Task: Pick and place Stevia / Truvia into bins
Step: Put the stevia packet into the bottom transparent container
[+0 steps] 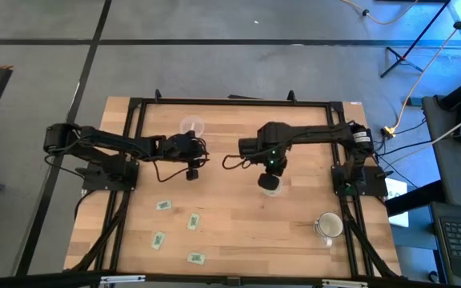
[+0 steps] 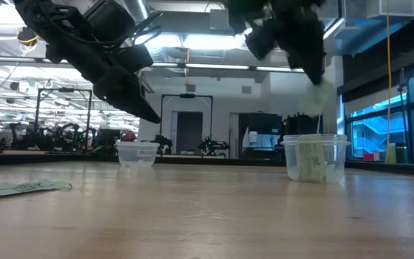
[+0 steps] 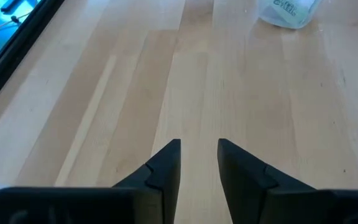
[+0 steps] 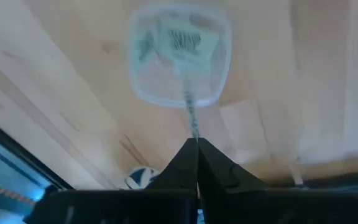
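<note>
Four loose packets point(image 1: 163, 205) lie flat in the lower left of the high view: small light-green paper rectangles with dark marks, well apart from one another on the pale wooden table point(image 1: 238, 232). The low view shows one of them edge-on at its left, thin and slightly curled; its print is too small to read.

A fifth packet hangs edge-on from the right gripper point(image 4: 197, 144), a thin blurred strip whose lower end is in front of the right cup point(image 4: 179, 56). Those fingers are pressed together on it. This cup, just below centre in the high view, is clear plastic, round with softly squared corners seen from above, and already has pale green packets standing inside. Whether the hanging packet touches the cup I cannot tell. In the high view the gripper covers most of the cup.

The left cup point(image 1: 192, 126) stands in the upper middle of the high view, clear and with nothing visible in it, its far rim partly faint against the wood.

The left gripper point(image 3: 199, 149) hangs just beside that cup, over bare planks, its two dark wedge fingers a little apart with nothing between them.

A whitish mug point(image 1: 327, 226) with a handle sits lower right, beside the black frame point(image 1: 350, 224).
</note>
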You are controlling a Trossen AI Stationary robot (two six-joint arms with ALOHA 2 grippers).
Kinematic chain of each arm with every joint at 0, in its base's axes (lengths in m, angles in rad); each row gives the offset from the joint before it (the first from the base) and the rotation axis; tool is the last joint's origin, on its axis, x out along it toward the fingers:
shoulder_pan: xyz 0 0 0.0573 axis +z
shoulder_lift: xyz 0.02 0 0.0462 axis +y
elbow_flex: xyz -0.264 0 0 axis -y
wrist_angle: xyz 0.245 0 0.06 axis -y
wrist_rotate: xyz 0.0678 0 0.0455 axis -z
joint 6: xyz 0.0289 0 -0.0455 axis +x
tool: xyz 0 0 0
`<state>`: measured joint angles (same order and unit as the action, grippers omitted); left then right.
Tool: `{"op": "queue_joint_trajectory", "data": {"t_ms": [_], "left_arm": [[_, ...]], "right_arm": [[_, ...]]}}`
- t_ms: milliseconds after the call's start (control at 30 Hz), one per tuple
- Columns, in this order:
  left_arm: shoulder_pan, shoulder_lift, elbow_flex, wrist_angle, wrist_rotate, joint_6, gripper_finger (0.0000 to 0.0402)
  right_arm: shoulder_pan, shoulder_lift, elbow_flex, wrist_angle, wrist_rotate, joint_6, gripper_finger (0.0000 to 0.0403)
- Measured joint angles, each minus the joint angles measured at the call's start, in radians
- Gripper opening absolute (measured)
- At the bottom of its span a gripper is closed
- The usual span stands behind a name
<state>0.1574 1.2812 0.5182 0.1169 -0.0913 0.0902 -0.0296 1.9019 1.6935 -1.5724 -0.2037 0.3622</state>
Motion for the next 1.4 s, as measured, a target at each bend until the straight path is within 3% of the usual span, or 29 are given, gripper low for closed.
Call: {"op": "queue_joint_trajectory", "data": {"t_ms": [300, 800, 1233, 1400], "left_arm": [[0.0, 0.0, 0.0, -0.002, -0.002, 0.001, 0.0102], [0.0, 0.0, 0.001, -0.002, -0.002, 0.0, 0.0102], [0.0, 0.0, 0.001, -0.002, -0.002, 0.004, 0.0102], [0.0, 0.0, 0.001, -0.002, -0.007, 0.053, 0.0102]], "right_arm": [[-0.019, 0.002, -0.188, 0.194, -0.071, -0.031, 0.0], [-0.032, 0.001, -0.276, 0.354, -0.123, -0.081, 0.0002], [-0.034, 0.001, -0.275, 0.352, -0.104, -0.132, 0.0089], [-0.034, 0.001, -0.238, 0.291, -0.016, -0.132, 0.0113]]}}
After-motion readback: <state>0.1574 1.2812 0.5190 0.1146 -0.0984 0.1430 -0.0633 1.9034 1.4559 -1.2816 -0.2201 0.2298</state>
